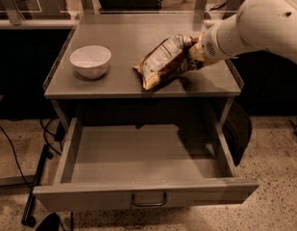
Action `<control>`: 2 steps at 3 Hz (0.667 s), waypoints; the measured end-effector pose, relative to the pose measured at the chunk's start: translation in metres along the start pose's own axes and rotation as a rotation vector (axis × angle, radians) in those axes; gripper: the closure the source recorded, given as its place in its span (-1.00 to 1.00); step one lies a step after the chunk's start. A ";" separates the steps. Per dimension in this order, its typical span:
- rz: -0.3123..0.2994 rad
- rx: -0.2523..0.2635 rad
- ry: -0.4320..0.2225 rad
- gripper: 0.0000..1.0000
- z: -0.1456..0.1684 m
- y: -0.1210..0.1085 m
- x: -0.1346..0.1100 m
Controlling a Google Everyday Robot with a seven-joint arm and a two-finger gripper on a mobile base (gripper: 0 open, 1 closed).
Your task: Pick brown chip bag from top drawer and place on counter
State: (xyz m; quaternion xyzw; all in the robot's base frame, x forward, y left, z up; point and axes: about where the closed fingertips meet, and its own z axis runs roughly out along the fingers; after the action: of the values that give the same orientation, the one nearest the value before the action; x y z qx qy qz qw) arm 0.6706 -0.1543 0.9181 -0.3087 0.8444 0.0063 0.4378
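Observation:
The brown chip bag (pixel 163 61) lies tilted on the grey counter (pixel 133 37), right of centre, with its lower pale end touching the surface. My gripper (pixel 190 52) is at the bag's upper right end, at the tip of the white arm that comes in from the right. The top drawer (pixel 145 165) below is pulled wide open and holds nothing I can see; its loop handle (pixel 149 200) shows on the front panel.
A white bowl (pixel 91 60) stands on the left of the counter. A pale ledge with glass panels (pixel 37 18) runs behind. Black cables (pixel 23 153) and a stand foot lie on the speckled floor at left. A dark bag (pixel 238 129) hangs at the cabinet's right.

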 end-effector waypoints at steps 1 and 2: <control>0.035 -0.026 0.006 1.00 0.015 0.006 0.019; 0.042 -0.041 0.016 1.00 0.022 0.009 0.028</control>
State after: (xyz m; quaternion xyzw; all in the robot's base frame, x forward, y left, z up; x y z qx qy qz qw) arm 0.6699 -0.1555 0.8816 -0.3001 0.8538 0.0305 0.4244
